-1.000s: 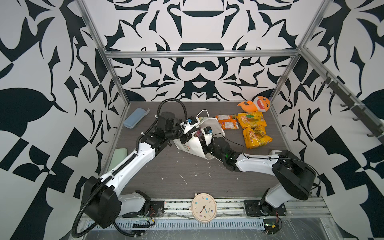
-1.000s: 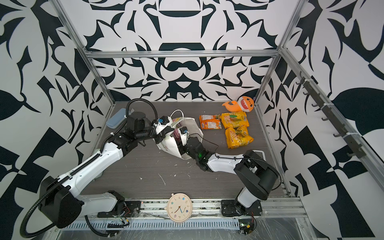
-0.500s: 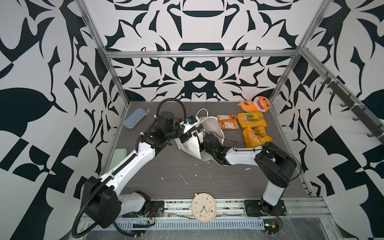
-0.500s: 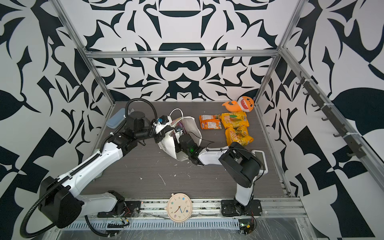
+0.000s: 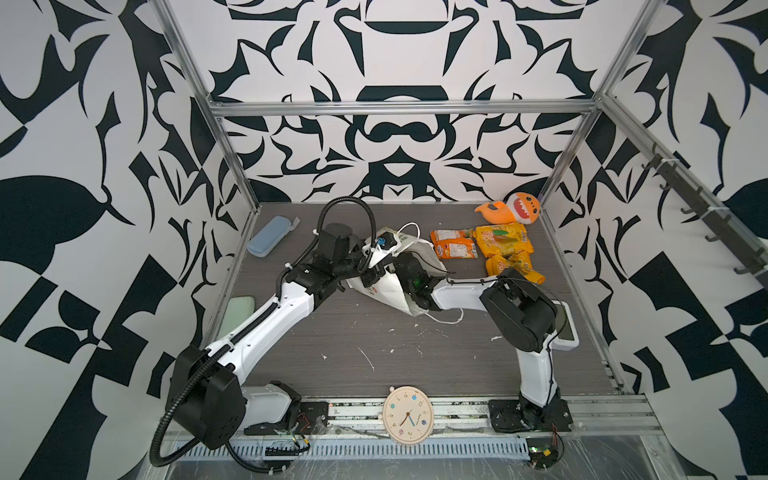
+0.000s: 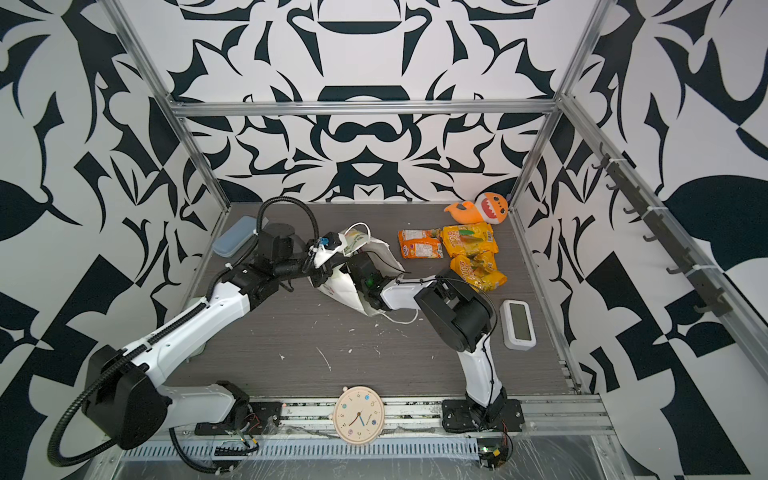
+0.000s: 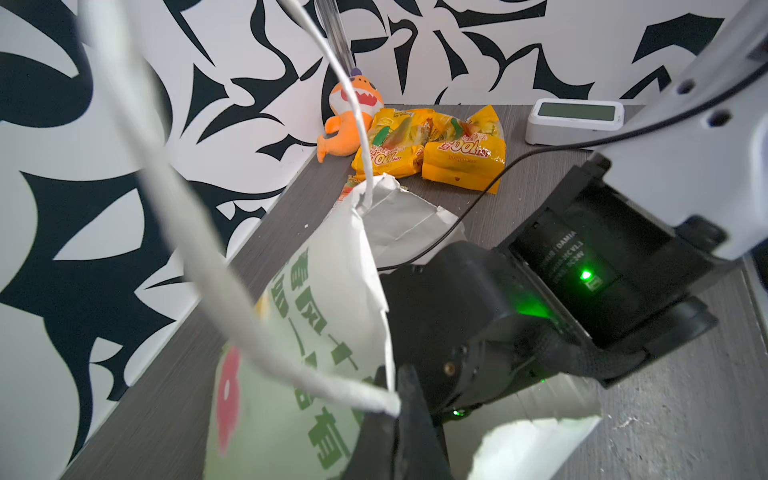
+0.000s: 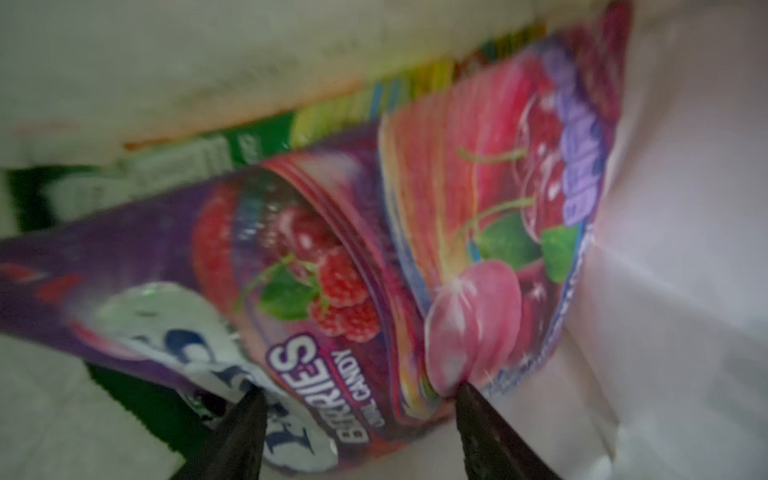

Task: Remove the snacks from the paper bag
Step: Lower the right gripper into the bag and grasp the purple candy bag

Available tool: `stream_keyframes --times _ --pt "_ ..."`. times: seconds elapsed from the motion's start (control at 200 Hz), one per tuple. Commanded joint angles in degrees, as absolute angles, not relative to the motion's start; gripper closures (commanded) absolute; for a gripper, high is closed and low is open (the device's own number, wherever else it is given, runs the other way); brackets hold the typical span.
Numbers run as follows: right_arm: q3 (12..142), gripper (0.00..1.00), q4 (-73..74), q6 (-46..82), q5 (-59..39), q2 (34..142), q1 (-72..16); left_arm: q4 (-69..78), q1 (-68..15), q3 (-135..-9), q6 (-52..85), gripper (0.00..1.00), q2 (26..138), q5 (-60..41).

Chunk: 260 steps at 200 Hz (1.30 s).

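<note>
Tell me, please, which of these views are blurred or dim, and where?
Right wrist view: dim inside the paper bag, purple packet smeared. Left wrist view: near cord handle out of focus, yellow packets sharp. Both top views: evenly lit, sharp.

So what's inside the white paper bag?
The paper bag holds a purple berries packet and a green packet behind. The open right gripper reaches in. Anything beneath is covered.

Top views overhead, looking down, wrist views close on paper bag (image 7: 324, 291)
</note>
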<state>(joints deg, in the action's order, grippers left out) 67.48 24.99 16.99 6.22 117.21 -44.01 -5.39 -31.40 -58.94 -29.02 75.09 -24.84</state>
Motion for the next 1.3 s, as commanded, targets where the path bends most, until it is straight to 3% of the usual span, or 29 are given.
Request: stream_keyframes --times 0.0,0.225,0.395,0.9,1.295 --pt "72.5 0.32 23.3 19.9 9.7 119.4 -43.4 -3.6 -32.2 -61.0 -29.5 1.00 74.8 -29.6" --pt "74.6 0.67 24.4 23.7 13.7 122.9 -42.6 -3.2 -32.4 -60.6 -29.3 1.00 74.3 -29.1" --pt "72.7 0.87 26.3 23.5 15.6 121.1 -42.6 -2.6 -32.3 -59.9 -29.1 1.00 73.5 -28.2" --pt "64.8 1.00 29.8 22.9 13.5 112.6 -42.6 0.4 -32.4 -57.7 -28.3 1.00 74.5 -23.8" --pt "57.6 1.00 29.3 21.1 11.7 103.1 -42.6 0.0 -32.3 -57.8 -28.5 1.00 74.4 -21.9"
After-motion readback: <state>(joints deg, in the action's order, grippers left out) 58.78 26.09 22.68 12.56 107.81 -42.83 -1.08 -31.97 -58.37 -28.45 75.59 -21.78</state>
